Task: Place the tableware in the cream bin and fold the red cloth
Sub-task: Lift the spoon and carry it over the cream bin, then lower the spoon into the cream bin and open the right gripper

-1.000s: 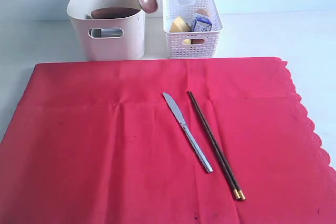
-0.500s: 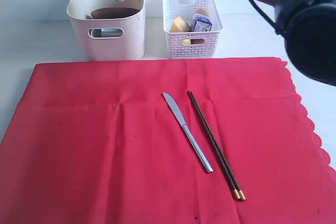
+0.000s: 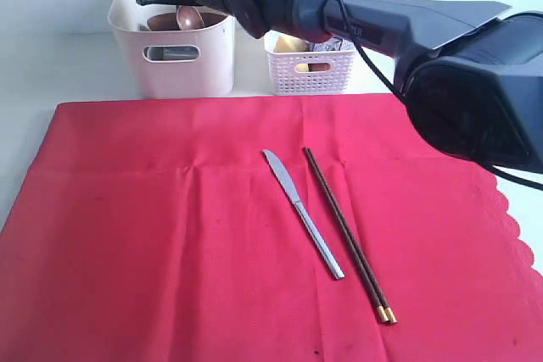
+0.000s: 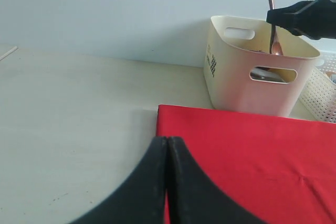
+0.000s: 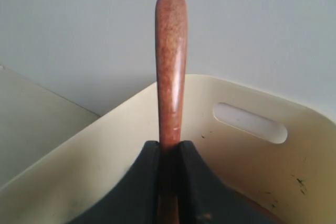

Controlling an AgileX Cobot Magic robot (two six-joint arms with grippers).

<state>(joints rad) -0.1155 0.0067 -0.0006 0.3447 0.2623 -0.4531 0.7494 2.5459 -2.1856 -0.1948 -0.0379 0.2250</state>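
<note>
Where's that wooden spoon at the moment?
In the exterior view it is at top left: the wooden spoon hangs bowl-down in the cream bin's mouth, pinched by the right arm's fingers.

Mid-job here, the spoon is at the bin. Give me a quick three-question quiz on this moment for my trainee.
1. True or false: the right end effector grips the wooden spoon, bowl end down inside the cream bin.
2. Which tableware lies on the red cloth? A) silver knife and chopsticks B) a fork and a ladle C) two spoons
3. Fill in: the left end effector is ___ (open/shut).
Key: 1 true; 2 A; 3 shut.
</note>
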